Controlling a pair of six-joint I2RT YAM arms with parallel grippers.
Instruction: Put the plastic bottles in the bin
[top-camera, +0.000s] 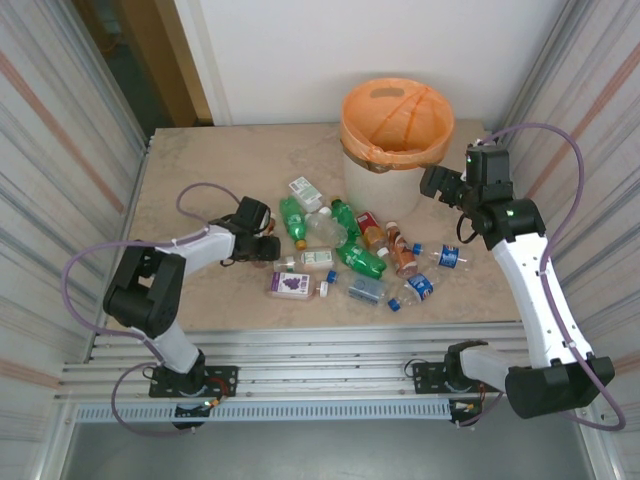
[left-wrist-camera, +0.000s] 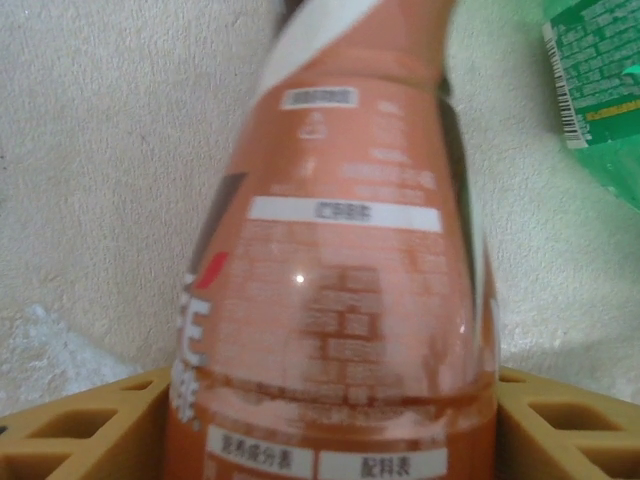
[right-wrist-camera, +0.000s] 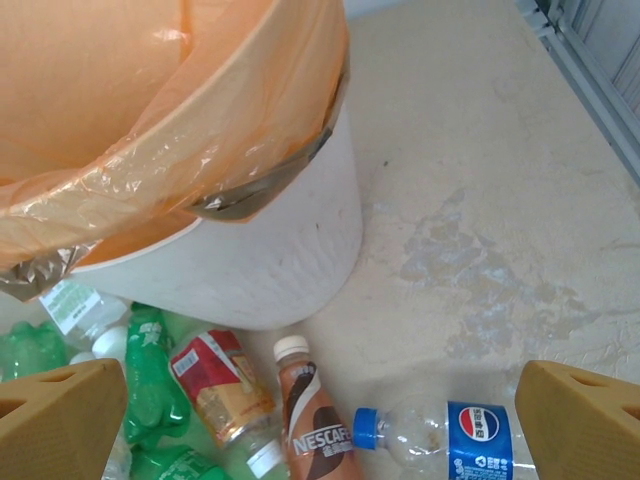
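Observation:
The cream-white bin (top-camera: 383, 176) with its orange bag (top-camera: 396, 117) stands at the back of the table. Several plastic bottles (top-camera: 358, 258) lie scattered in front of it. My left gripper (top-camera: 262, 246) is low at the left of the pile, closing on an orange-brown bottle (left-wrist-camera: 340, 280) that spans the gap between its fingers (left-wrist-camera: 80, 425). A green bottle (left-wrist-camera: 600, 80) lies just beyond it. My right gripper (top-camera: 441, 186) hangs open beside the bin (right-wrist-camera: 250, 260). Below that gripper (right-wrist-camera: 320, 425) lie a Nescafe bottle (right-wrist-camera: 318, 430) and a Pepsi bottle (right-wrist-camera: 450, 435).
A purple-labelled pack (top-camera: 291, 285) and a white-and-green one (top-camera: 305, 190) lie among the bottles. Corrugated walls close in both sides of the table (top-camera: 200, 180). Bare table top stretches to the left of the bin and right of the Pepsi bottle.

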